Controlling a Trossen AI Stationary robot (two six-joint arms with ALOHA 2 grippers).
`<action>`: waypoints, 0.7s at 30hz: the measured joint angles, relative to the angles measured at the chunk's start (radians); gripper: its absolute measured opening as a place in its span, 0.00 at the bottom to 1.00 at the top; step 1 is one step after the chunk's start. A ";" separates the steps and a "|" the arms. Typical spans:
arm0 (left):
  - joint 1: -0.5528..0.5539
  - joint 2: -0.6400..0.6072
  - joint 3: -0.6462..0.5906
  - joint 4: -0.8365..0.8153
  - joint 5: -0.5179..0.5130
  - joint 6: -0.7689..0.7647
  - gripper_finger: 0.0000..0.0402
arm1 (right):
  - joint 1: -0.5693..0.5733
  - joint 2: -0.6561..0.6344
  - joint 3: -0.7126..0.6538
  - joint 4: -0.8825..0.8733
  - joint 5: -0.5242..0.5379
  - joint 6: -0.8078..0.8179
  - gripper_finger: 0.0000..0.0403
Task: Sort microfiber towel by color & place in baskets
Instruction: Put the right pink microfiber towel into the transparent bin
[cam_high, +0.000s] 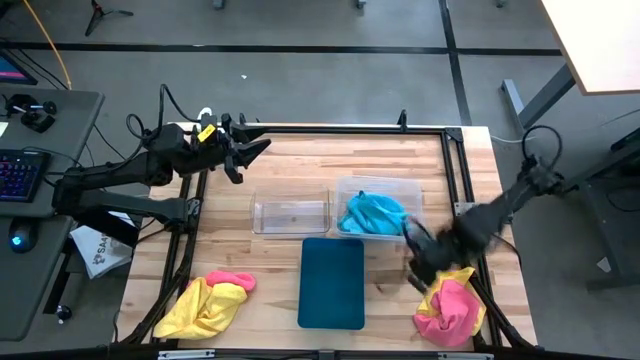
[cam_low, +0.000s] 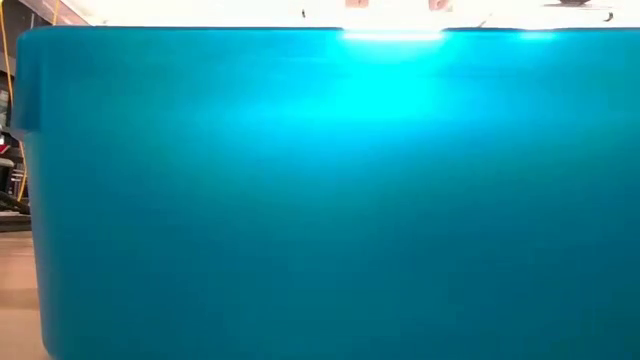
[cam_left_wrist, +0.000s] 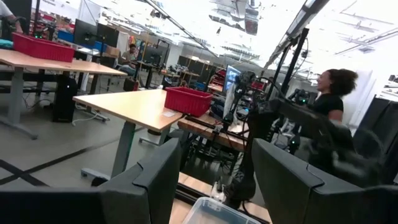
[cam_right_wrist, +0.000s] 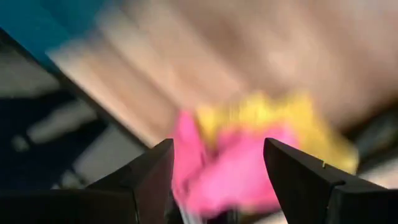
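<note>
On the wooden table (cam_high: 280, 180), we see the teal tray (cam_high: 332, 282) bare and blue towels (cam_high: 372, 213) in the wide tub (cam_high: 345, 187). The right gripper (cam_high: 425, 258), fingers spread, hovers beside a pink-and-yellow heap (cam_high: 452, 307): soft, light, best pinched at a raised fold. The left gripper (cam_high: 243, 152) waits spread.

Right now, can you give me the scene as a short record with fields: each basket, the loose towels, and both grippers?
narrow clear tub: looks empty
wide clear tub: holds blue towels
teal tray: bare
left pile: yellow and pink towels, near left corner
right pile: pink and yellow towels, near right corner
left gripper: open, raised at far left edge
right gripper: open, just above right pile
</note>
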 joint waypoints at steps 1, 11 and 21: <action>0.000 0.000 0.000 0.000 -0.002 0.000 0.47 | 0.048 0.000 -0.039 0.033 -0.048 0.061 0.60; 0.000 0.000 0.000 0.000 -0.023 0.001 0.47 | 0.260 0.001 -0.306 0.386 -0.245 0.498 0.60; 0.000 0.000 0.000 -0.001 -0.023 0.000 0.47 | 0.270 0.002 -0.424 0.595 -0.212 0.549 0.60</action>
